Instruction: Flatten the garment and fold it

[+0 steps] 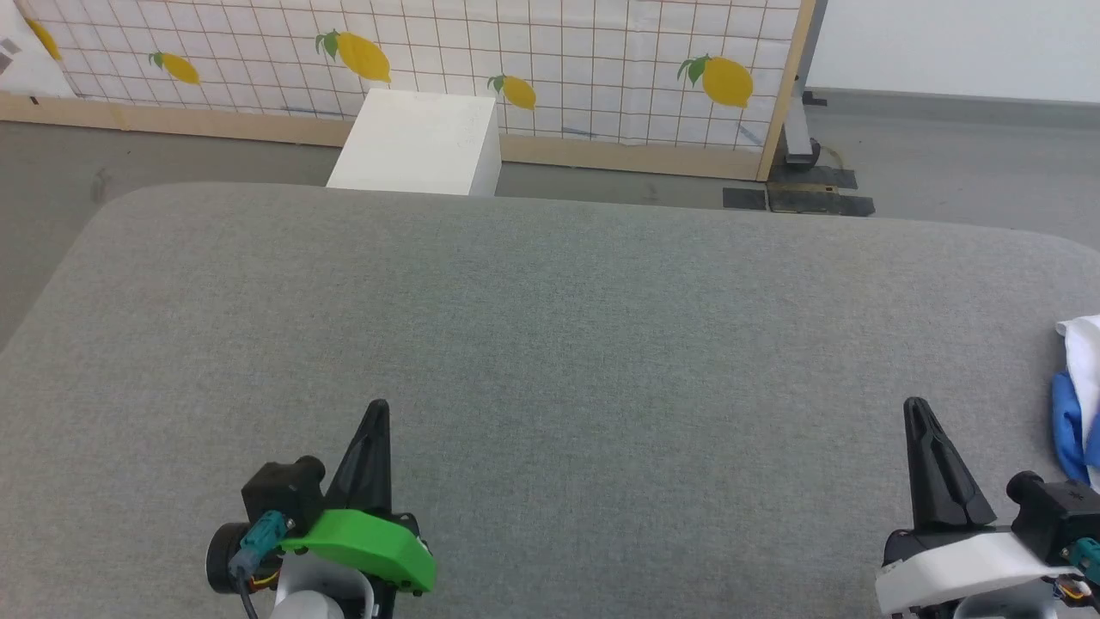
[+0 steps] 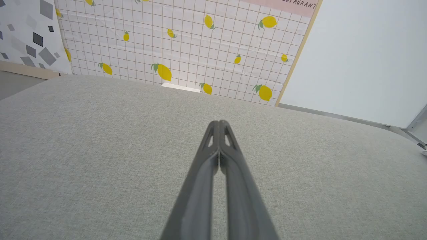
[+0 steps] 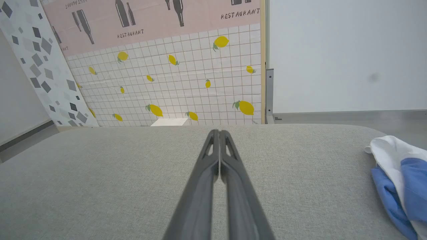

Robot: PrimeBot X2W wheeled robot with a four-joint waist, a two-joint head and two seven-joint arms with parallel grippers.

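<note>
Claws pinched shut over bench point(image 1: 550, 344), garment point(image 1: 1084, 387) heaped at its right edge

Grey woven cloth covers the bench, which has rounded corners and lies smooth across its middle.

The left claw point(image 1: 378, 406) hangs over the near left part of the bench, its two dark fingers pressed together to a single point and holding nothing. In the left wrist view the fingers point(image 2: 200, 186) meet at the tips, with bench cloth showing through the thin slit lower down.

The right claw point(image 1: 916, 404) hangs over the near right part of the bench, likewise pinched fully together and empty. The right wrist view shows its tips point(image 3: 219, 131) touching over bare bench cloth.

The garment lies crumpled at the far right edge of the bench, cut off by the frame in the head view. White cloth sits on top, with bright blue folds beneath and beside it. It is neither flattened nor folded. In the right wrist view the heap point(image 3: 400, 173) rests on the bench's right side, apart from the fingers.

Beyond the far edge of the bench stands a white box point(image 1: 421, 142) on the grey floor point(image 1: 945, 146). Behind it is a tiled panel printed with lemons point(image 1: 559, 52).
</note>
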